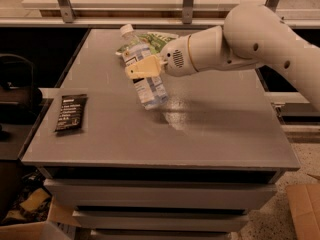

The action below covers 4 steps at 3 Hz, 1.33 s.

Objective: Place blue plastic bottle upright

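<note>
Pincer (141, 69) pinching blue plastic bottle (150, 89) mid-body, tilted, cap up-left; base low nr bench (225, 129), grip prob. for tipping upright.

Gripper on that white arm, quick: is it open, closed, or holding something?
Gripper, over the middle of the table: fingers closed on the blue plastic bottle, holding it tilted.

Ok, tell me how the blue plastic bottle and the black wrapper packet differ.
The blue plastic bottle is clear and rounded; the black wrapper packet is dark and flat. The bottle is tilted, with the gripper clamped on its middle; the packet lies free near the left edge of the table. Both are over it.
</note>
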Available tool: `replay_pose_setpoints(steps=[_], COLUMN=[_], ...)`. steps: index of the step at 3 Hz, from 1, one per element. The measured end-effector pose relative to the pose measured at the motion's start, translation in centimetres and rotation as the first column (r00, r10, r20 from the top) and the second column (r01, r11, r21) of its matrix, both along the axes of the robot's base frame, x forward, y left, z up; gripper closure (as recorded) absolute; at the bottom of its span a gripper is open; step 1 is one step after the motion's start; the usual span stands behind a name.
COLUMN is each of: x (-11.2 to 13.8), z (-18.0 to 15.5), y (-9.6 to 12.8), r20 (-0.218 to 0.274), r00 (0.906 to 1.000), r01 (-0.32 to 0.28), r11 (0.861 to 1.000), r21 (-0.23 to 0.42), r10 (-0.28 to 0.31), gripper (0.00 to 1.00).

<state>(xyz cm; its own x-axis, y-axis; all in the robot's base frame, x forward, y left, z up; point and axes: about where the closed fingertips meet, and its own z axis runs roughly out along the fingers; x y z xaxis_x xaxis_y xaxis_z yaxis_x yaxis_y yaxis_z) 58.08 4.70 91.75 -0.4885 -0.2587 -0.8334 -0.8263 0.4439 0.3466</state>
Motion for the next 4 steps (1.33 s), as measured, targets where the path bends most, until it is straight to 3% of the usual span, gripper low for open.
replay_pose_setpoints(steps=[1,4], x=[-0.40,-0.76], z=[0.33,0.82], y=[0.04,-0.10], r20=[0.015,0.087], r00=[0.9992,0.9941], r01=[-0.038,0.049], r11=[0.998,0.984], r21=[0.049,0.171], r10=[0.037,-0.065], gripper=[1.00,1.00])
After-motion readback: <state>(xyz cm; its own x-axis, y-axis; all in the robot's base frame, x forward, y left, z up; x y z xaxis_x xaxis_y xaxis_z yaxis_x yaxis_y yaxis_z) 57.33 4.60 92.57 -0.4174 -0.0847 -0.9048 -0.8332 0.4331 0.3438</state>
